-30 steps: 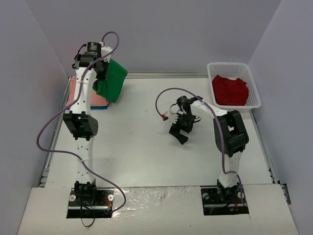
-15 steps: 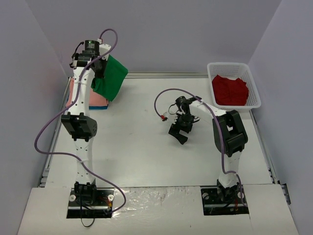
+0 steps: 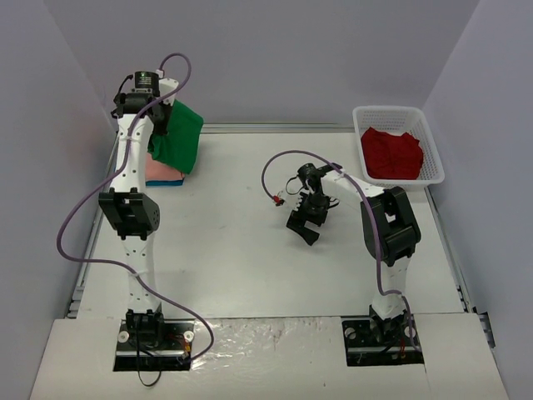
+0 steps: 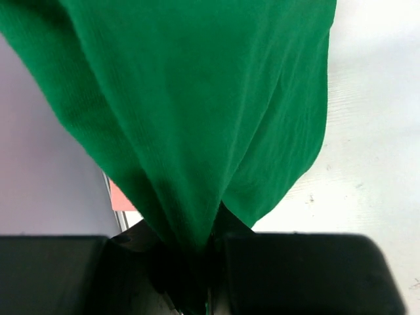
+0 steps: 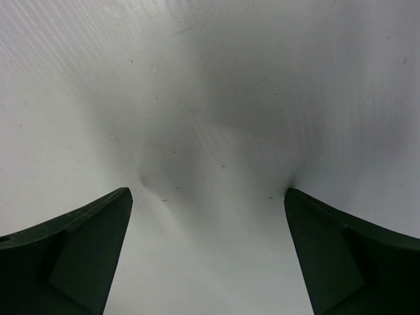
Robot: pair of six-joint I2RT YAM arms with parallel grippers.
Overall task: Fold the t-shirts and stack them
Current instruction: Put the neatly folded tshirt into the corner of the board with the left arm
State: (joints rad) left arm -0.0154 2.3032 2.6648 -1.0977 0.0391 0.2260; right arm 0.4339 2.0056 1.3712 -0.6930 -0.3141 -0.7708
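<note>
Hanging from the left hand [image 3: 158, 117], the bright green soft cloth t-shirt [image 3: 179, 140] droops in a loose bundle. It is lifted off the white bench [image 3: 241, 267] on the side well apart from the white plastic mesh basket [image 3: 431, 133]. That hand is clamped on a gathered bunch of the fabric. In the wrist view the cloth is pinched between the dark fingers [image 4: 295, 269] and fans out beyond them.

Just beside the green shirt, on the side away from the basket, lies a flat folded salmon-pink cloth t-shirt [image 3: 160, 169]. A teal-blue cloth t-shirt [image 3: 170, 182] shows as a strip at its near edge, apparently underneath.

A crumpled red cloth t-shirt [image 3: 391, 154] sits inside the basket.

The right hand [image 3: 306, 229] hangs low over bare bench between basket and pink shirt, nearer the basket. Its fingers are spread wide and hold nothing.

Handling, as judged:
- The green shirt looks light and limp, with no stiffness of its own. It will likely slump wherever it is let go.
- It is not fragile, and the knit should grip the pads rather than slide.
- A single pinch point lets any fold sag open, so hem corners or a shoulder seam look better places to hold it.
- Two hands would keep it spread.
- For the red shirt, a raised ridge of the crumple looks the easiest take. The mesh wall may drag on trailing cloth.
</note>
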